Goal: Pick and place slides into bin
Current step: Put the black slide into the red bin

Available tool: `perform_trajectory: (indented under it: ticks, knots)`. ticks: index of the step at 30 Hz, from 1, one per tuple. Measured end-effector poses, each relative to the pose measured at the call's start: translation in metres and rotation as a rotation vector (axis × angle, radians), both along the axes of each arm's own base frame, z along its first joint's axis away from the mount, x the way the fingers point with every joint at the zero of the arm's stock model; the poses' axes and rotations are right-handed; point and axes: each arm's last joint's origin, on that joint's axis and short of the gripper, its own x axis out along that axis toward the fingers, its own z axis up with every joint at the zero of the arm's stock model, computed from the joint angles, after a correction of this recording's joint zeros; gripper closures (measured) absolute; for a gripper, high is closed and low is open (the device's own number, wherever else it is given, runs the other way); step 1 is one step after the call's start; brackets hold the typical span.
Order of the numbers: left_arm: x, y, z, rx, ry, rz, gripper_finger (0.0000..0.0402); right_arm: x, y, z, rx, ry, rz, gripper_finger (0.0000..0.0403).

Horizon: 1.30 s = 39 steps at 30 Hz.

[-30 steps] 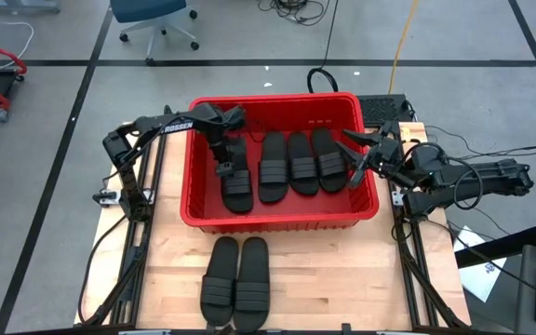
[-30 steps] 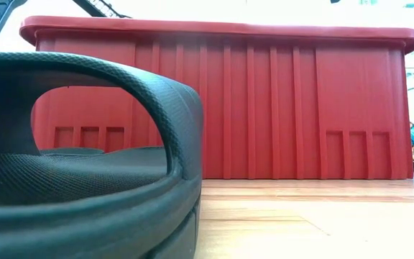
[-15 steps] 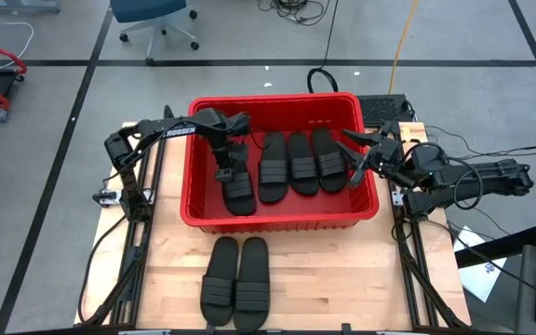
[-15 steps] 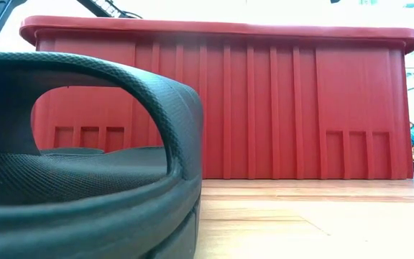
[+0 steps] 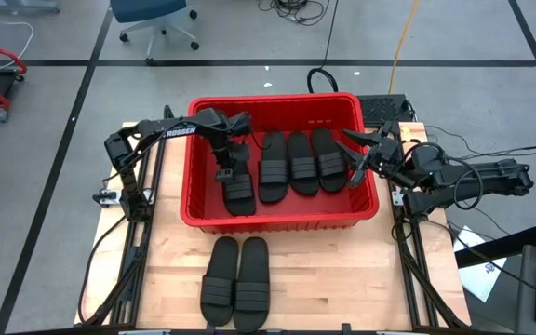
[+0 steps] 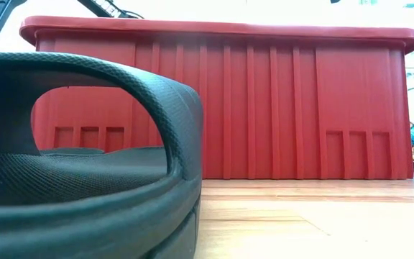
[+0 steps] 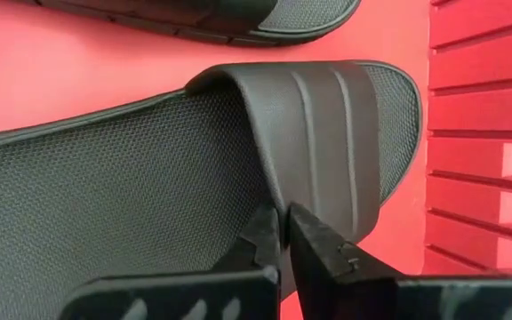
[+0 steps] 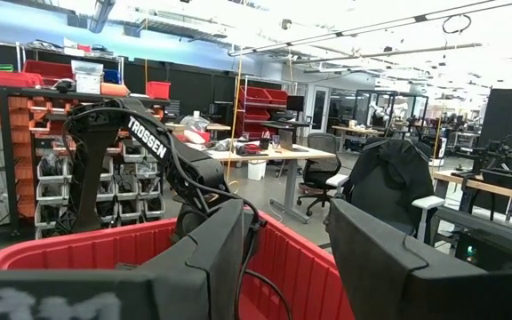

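The slides point(image 7: 149, 178) look like matt black rubber, with a fine mesh-textured footbed and smooth ribbed straps. The bin point(image 6: 264, 108) at frame centre is ribbed red plastic with a slight sheen. The surface point(image 5: 342, 279) is pale, smooth-finished wood.

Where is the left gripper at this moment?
In the high view, the left gripper is inside the red bin, at its left end, shut above the leftmost slide.

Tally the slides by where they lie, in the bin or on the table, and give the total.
Slides in the bin: 4
Slides on the table: 2
Total: 6
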Motion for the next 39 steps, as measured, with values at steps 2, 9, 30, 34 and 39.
perform_trajectory:
  ticks: [2,9,30,34,39]
  knots:
    - [0.001,0.0,0.002,0.002,-0.002,0.001,0.0398,0.0,0.0,0.0,0.0,0.0,0.0,0.0248]
    - [0.009,0.006,0.019,0.061,-0.062,-0.016,0.04,0.0,0.0,0.0,0.0,-0.001,0.0,0.0248]
    - [0.017,0.017,0.021,0.289,-0.081,-0.023,0.039,0.0,0.0,0.0,0.01,-0.006,0.002,0.0248]
    - [0.017,0.018,0.02,0.328,-0.063,-0.019,0.0381,0.0,0.0,0.0,0.027,-0.017,0.005,0.0248]
    - [0.018,0.019,0.021,0.401,-0.033,-0.012,0.0359,0.0,0.0,0.0,0.03,-0.019,0.006,0.0248]
